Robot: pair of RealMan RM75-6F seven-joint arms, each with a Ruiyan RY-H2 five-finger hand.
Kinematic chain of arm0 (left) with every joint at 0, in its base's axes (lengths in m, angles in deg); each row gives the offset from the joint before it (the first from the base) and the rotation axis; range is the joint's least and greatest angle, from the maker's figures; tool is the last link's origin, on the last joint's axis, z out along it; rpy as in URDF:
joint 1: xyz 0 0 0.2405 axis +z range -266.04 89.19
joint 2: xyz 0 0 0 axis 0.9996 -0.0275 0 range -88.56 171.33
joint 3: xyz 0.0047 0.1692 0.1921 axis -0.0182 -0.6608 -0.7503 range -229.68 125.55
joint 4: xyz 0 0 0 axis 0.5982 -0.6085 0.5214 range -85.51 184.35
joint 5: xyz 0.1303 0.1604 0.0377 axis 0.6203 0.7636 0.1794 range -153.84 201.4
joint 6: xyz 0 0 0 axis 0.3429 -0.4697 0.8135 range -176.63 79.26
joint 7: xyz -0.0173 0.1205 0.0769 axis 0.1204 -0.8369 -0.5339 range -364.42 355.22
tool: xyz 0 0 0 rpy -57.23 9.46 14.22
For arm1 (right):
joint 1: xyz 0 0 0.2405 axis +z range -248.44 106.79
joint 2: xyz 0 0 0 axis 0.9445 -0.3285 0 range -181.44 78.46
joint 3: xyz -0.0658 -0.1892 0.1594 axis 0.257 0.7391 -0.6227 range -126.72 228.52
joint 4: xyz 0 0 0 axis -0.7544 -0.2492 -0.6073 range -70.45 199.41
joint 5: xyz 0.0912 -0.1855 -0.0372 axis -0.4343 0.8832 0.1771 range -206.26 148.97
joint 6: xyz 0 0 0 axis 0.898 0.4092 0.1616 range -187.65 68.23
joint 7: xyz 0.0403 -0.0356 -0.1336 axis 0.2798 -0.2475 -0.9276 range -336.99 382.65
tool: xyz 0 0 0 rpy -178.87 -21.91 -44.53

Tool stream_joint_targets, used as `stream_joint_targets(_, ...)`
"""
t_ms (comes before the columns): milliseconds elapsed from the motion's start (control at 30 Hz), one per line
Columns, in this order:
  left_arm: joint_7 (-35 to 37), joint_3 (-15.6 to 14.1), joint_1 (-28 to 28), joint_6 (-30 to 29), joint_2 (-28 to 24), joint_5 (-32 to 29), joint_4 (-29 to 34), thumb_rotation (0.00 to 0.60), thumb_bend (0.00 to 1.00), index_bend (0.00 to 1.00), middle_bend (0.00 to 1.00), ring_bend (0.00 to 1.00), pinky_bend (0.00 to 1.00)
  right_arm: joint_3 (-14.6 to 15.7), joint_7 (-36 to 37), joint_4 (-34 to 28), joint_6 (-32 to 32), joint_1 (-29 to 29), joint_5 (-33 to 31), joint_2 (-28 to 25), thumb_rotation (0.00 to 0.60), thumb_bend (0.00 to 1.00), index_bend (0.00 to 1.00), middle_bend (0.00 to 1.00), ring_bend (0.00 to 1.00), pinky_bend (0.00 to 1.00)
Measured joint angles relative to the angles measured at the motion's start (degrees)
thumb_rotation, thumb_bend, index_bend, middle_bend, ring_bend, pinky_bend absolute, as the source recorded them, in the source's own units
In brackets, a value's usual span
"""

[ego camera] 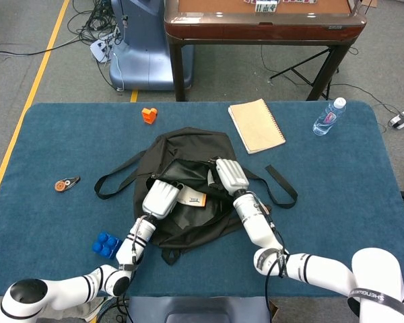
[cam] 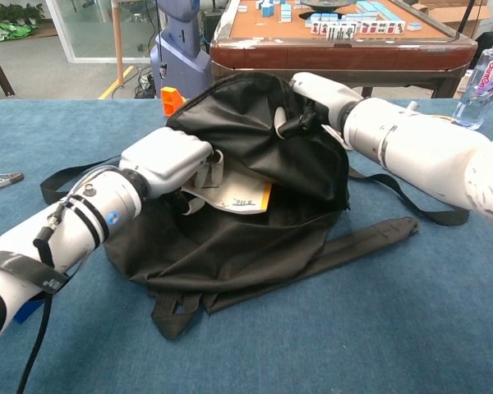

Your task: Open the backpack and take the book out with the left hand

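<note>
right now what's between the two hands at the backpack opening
In the head view, the book lies between the left hand and right hand, poking out of the open black backpack.
</note>
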Motion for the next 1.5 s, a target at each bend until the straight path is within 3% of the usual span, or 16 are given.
stream_joint_targets(433, 12.4, 0.5, -0.4, -6.7, 1.4, 7.6, -7.1, 0.600, 0.49, 0.71, 0.76, 0.73, 0.76, -3.0, 1.3, 1.1, 1.0, 0.7, -2.2, -1.5, 0.600, 0.73, 0.61, 0.41, 0.25, 0.27)
stream_joint_targets(833, 29.8, -0.9, 1.9, -19.5, 0.3, 16.2, -11.8, 0.600, 0.53, 0.80, 0.87, 0.83, 0.87, -3.9, 3.0, 1.0, 3.0, 0.9, -3.6, -4.0, 0.600, 0.72, 0.61, 0.41, 0.25, 0.27)
stream_joint_targets(1167, 36.6, -0.7, 5.2, -27.4, -4.8, 19.2, -5.1, 0.600, 0.53, 0.80, 0.88, 0.84, 0.87, -2.6, 3.7, 2.1, 4.2, 1.1, -3.6, -4.1, 0.600, 0.71, 0.61, 0.41, 0.25, 0.27)
stream_joint_targets(1500, 41.6, 2.5, 6.5, -29.1, -8.7, 18.8, 4.4, 0.600, 0.53, 0.80, 0.88, 0.84, 0.87, -1.2, 4.0, 2.0, 4.1, 1.2, -2.1, -3.3, 0.600, 0.71, 0.61, 0.41, 0.25, 0.27)
